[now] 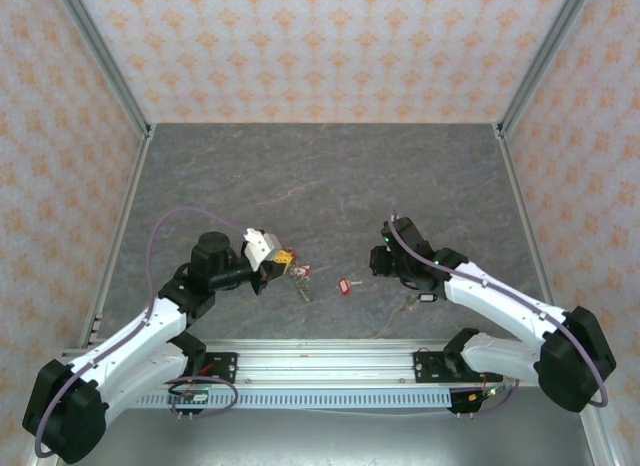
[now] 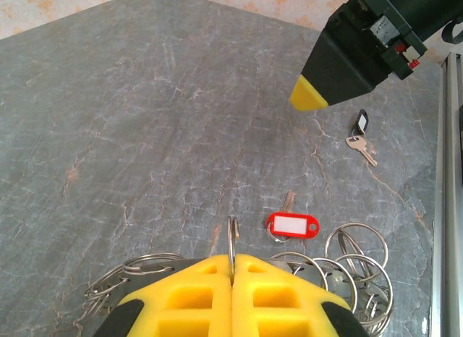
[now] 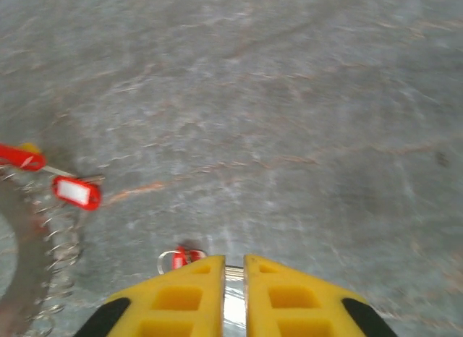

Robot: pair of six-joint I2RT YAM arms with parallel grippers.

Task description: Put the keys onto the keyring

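My left arm reached low and forward, its gripper [image 2: 233, 260] clenched on the keyring [image 2: 233, 232], which stood on edge between the fingertips. A red-tagged key [image 2: 291, 225] lay just ahead-right, with loose rings [image 2: 354, 259] to the right. My right gripper [image 3: 233, 262] pointed down at the table [image 3: 289, 98], fingers nearly together with a pale sliver in the slit; I could not tell whether it gripped anything. The same red tag [image 3: 179, 258] sat beside its left finger.
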